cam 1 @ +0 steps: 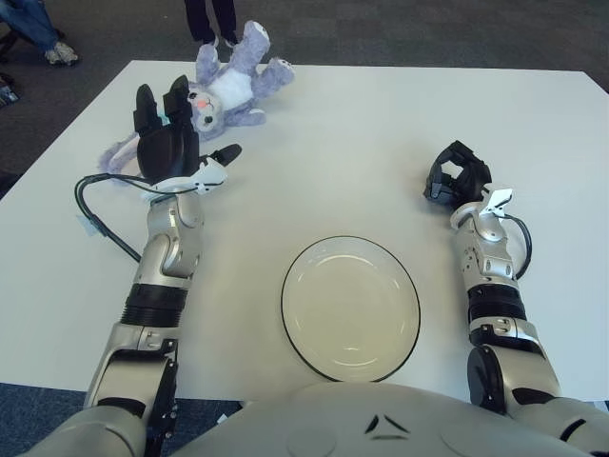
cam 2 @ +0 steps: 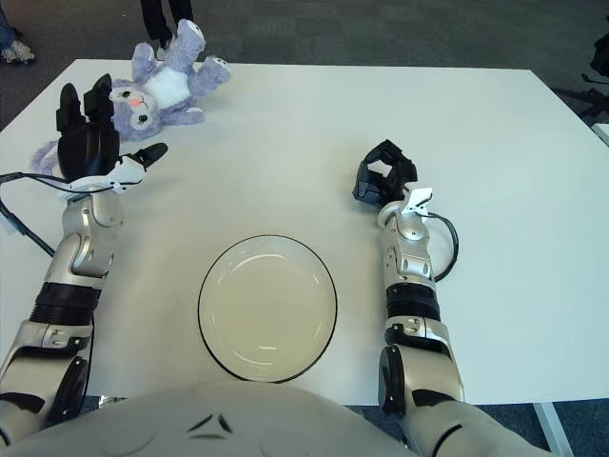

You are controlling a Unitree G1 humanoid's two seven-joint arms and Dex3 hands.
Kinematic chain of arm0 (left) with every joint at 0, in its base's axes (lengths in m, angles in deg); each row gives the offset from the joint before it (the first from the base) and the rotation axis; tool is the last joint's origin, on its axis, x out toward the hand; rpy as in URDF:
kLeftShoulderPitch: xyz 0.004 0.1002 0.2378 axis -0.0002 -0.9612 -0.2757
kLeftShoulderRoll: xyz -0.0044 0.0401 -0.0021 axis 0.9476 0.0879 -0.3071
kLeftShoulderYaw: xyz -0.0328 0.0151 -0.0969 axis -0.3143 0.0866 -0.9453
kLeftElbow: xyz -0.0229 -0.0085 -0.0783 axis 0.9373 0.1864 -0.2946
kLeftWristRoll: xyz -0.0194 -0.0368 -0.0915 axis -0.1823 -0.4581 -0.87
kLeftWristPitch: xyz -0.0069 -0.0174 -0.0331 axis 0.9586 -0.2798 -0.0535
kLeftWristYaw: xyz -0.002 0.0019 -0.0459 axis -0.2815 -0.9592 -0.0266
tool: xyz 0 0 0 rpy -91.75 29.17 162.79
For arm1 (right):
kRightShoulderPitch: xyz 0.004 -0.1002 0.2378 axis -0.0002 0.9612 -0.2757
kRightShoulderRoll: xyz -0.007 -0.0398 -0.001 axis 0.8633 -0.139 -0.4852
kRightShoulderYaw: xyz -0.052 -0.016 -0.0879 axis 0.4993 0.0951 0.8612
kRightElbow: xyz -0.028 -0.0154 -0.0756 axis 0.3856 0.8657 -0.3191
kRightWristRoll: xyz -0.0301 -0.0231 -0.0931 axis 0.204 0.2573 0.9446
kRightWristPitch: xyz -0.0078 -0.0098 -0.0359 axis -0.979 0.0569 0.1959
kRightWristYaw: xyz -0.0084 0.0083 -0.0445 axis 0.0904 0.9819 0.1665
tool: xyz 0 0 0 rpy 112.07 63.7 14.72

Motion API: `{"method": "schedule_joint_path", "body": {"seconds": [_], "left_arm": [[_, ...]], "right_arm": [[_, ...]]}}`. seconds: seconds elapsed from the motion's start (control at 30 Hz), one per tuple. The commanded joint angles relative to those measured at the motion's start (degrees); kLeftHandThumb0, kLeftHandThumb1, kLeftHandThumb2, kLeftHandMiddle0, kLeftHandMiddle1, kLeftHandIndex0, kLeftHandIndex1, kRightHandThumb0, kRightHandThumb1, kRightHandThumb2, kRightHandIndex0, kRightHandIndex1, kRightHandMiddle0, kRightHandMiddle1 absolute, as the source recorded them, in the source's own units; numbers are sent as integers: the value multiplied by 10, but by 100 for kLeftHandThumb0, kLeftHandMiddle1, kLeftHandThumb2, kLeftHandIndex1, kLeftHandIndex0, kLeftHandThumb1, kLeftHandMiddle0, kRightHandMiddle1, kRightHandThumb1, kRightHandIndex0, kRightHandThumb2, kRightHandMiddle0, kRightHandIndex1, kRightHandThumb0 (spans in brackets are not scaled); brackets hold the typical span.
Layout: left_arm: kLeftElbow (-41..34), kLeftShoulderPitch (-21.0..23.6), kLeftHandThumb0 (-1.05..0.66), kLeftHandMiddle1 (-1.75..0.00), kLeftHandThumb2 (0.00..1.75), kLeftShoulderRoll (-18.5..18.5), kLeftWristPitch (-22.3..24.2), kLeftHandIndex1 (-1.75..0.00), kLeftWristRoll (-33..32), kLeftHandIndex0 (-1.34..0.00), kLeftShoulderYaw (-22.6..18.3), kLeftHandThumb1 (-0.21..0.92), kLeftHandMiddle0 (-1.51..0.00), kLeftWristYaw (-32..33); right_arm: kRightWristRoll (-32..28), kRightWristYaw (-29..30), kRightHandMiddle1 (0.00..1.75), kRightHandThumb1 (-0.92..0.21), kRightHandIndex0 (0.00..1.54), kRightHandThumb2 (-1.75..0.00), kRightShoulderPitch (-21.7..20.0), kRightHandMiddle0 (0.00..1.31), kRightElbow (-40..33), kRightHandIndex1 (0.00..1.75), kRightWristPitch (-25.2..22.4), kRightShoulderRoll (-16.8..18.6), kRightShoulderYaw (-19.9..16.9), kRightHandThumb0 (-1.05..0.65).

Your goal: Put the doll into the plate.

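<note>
Doll [cam 1: 224, 88] x1 on table | plate [cam 1: 350, 307] x1 | left hand [cam 1: 169, 145] released | right hand [cam 1: 455, 175] clenched, grasping nothing

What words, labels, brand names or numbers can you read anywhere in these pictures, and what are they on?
None can be read.
The plush bunny doll, the glass plate and the white table show no writing.
The left robot hand, open beside the doll, and the right robot hand, curled on the table's right side, show no legible marking.
The robot's chest bears small dark triangular marks, not letters.
</note>
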Motion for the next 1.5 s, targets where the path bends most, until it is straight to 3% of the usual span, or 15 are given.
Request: {"method": "schedule_joint_path", "body": {"seconds": [0.0,0.13,0.33,0.67,1.07,1.23,1.47], "left_arm": [[9,11,-83,0,39,9,7,-27,8,0,8,76,0,6],[14,16,-83,0,40,12,10,-26,11,0,11,76,0,11],[94,68,-83,-1,44,29,9,-19,19,0,22,73,-2,30],[110,88,-79,-5,59,31,33,-2,18,0,36,61,-6,22],[157,125,-78,-11,61,37,48,0,7,0,48,59,-13,7],[172,135,-79,-44,62,42,57,0,7,0,57,58,-2,-3],[192,150,-78,-62,63,43,62,0,-3,0,61,56,0,-11]], "right_arm": [[-6,-3,175,-20,130,-145,-4,71,10,175,4,-4,-2,-53],[-7,-6,175,-20,130,-145,-4,71,11,175,6,-4,-2,-53],[-8,-9,175,-21,130,-145,-5,71,16,175,7,-5,-3,-53],[-12,-13,175,-21,130,-145,-6,70,18,175,5,-5,-5,-52],[-16,-21,175,-23,129,-142,-7,69,24,175,6,-7,-7,-52],[-17,-23,175,-24,129,-141,-9,68,29,175,6,-8,-8,-51],[-14,-23,175,-24,129,-141,-10,68,31,175,7,-10,-7,-51]]}}
